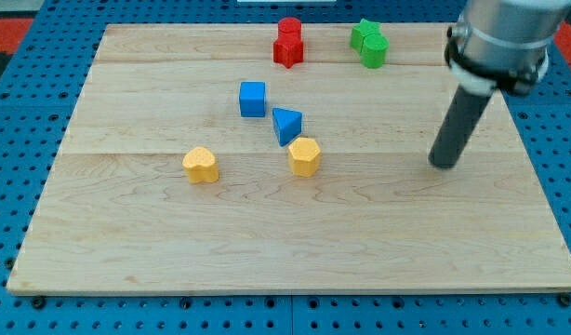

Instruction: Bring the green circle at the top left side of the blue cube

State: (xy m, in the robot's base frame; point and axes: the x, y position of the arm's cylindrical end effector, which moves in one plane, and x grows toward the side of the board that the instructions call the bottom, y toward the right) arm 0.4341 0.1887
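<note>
My tip (443,164) on the worktop (295,242) at the view's right, no jaws on this rod, green circle (375,51) up top beside the green block (363,34), blue cube (253,99) well left

There is a single view, so nothing is shared with another. It looks down at the bench (295,233) from above and from beyond the view's bottom edge, tilted forward, so the far edge at the view's top appears narrower than the near one. It stands far enough back to take in nearly the whole wooden board, with strips of the blue perforated surround (16,140) on all sides. The arm enters from the view's top right.
</note>
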